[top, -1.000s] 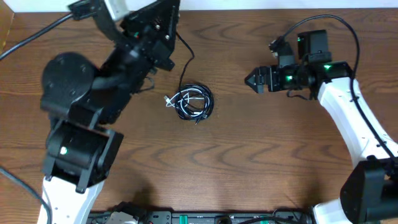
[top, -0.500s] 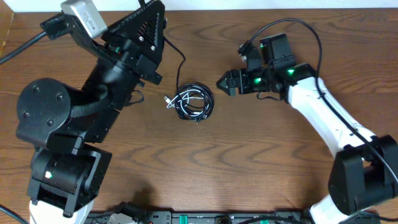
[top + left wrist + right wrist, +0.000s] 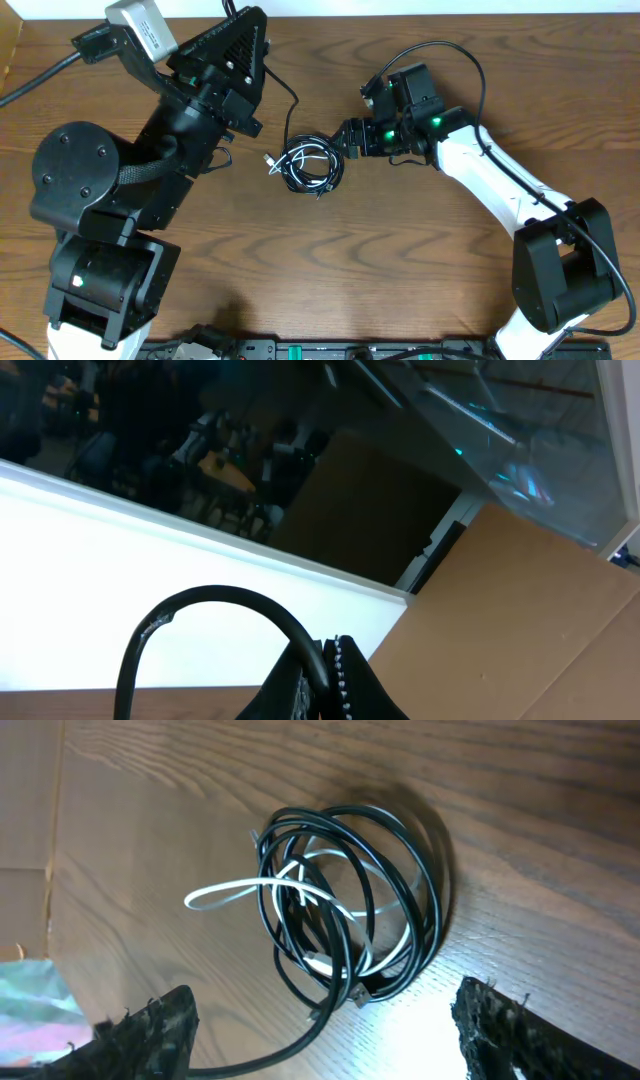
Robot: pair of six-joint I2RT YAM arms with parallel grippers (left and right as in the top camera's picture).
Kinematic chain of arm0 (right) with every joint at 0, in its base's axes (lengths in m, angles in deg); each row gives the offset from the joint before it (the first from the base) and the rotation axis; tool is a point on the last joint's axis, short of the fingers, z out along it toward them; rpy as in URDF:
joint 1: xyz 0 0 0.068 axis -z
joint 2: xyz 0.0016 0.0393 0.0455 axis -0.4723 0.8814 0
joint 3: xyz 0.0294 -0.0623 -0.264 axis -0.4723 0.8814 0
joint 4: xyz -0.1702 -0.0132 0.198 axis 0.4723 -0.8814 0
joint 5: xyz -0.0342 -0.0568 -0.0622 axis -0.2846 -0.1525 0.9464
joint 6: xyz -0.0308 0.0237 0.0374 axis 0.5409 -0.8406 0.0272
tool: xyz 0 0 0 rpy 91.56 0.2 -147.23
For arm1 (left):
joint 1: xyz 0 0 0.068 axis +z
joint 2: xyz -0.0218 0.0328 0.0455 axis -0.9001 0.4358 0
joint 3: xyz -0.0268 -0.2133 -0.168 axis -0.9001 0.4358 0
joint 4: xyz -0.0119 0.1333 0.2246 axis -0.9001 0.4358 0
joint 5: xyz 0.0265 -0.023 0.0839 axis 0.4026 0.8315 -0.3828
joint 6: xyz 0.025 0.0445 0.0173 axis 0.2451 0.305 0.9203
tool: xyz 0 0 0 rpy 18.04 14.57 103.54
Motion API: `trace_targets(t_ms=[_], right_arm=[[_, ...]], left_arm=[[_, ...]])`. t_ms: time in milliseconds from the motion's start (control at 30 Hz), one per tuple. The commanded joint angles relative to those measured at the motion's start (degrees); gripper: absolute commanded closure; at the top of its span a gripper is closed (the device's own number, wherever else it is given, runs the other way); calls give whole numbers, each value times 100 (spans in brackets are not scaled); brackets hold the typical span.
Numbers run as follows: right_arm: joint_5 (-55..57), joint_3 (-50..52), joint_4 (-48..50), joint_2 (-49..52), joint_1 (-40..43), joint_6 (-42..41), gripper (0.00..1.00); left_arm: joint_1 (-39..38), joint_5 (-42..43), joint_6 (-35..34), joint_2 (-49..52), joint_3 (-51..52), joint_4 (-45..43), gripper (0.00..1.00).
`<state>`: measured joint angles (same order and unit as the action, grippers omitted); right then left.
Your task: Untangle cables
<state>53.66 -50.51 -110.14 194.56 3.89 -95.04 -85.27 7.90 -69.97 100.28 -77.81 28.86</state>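
Right fingers (image 3: pixel 150 1035) spread, cables (image 3: pixel 420 905) just ahead, mid table (image 3: pixel 400 260)

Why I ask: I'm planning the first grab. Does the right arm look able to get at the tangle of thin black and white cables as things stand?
Probably yes: the right gripper hangs open just beside the coiled black and white cables on the brown wooden table, with nothing between them.

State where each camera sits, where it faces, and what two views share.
Overhead: above the table, looking down; left arm and right arm show.
Left wrist: aimed off the table at a white wall; shut left gripper shows.
Right wrist: looks down at the cables between the open right gripper's fingers.
Overhead and right wrist share the cables.
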Motion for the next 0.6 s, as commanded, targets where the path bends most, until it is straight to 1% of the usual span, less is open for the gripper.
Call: trace_targets(t_ms=[0, 67, 200, 233, 333, 400, 567], right_arm=[[-13, -37, 79, 76, -72, -457, 24], [-13, -37, 131, 101, -125, -634, 27], [-7, -37, 293, 155, -267, -662, 31], [111, -37, 317, 186, -341, -767, 34], [313, -37, 319, 245, -428, -916, 39], [332, -37, 341, 350, -470, -916, 44], [352, -37, 341, 533, -492, -916, 50]], left_arm=[[20, -61, -33, -26, -96, -13, 92], [20, -61, -33, -26, -96, -13, 93], [20, -61, -35, -26, -96, -13, 93], [20, -59, -35, -26, -96, -13, 93], [20, -59, -35, -26, -96, -11, 93], [20, -59, -35, -26, -96, -11, 92], [20, -59, -35, -26, -96, -11, 93]])
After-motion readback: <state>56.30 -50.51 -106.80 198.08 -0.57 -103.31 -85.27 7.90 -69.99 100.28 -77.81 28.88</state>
